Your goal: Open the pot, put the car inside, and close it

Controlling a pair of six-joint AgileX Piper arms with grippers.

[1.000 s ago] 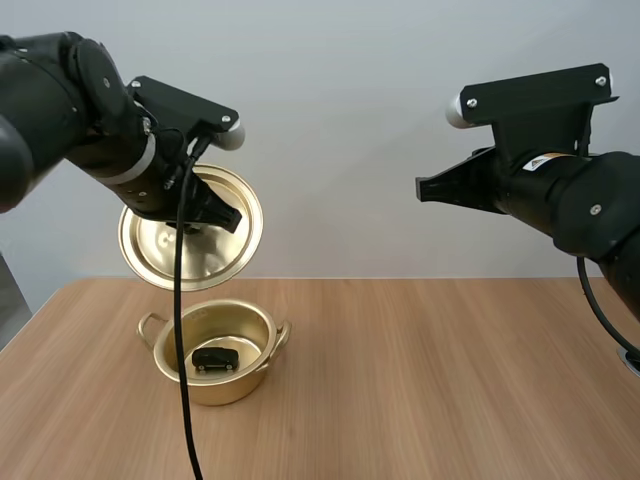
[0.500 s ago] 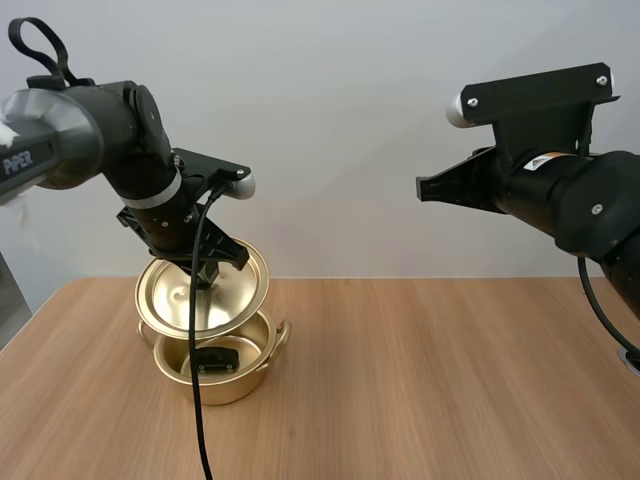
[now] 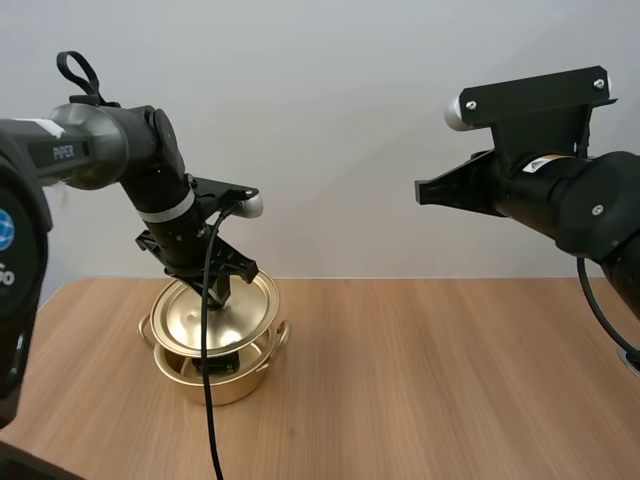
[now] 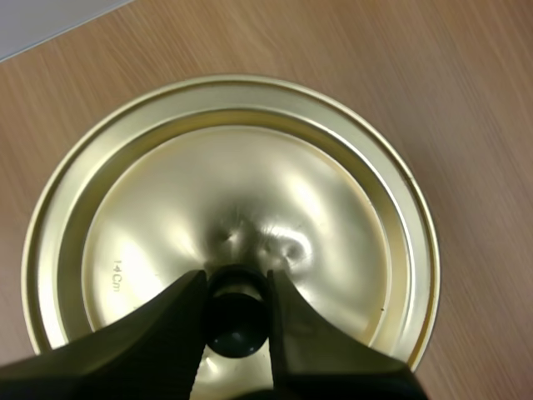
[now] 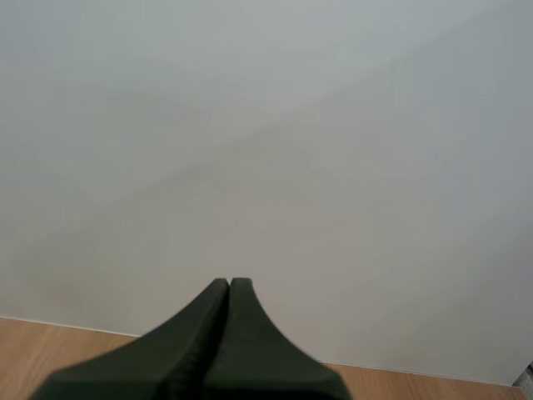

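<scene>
Over the pot (image 3: 222,388) at the left side of the table (image 3: 430,380), pinches the black knob (image 4: 236,321) of the lid (image 3: 190,325) in the left hand (image 3: 218,292), lid tilted just above the rim. Shows the car (image 3: 226,362) lying inside the pot. Holds the right hand (image 3: 428,188) raised well apart, fingers pressed together, empty.

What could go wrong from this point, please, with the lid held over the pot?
1. The lid is tilted over the pot, so its low edge may catch the rim and seat crooked, or push the pot along the table.
2. The left claw pinches only the small round knob, so the lid might pivot or slip on contact.
</scene>
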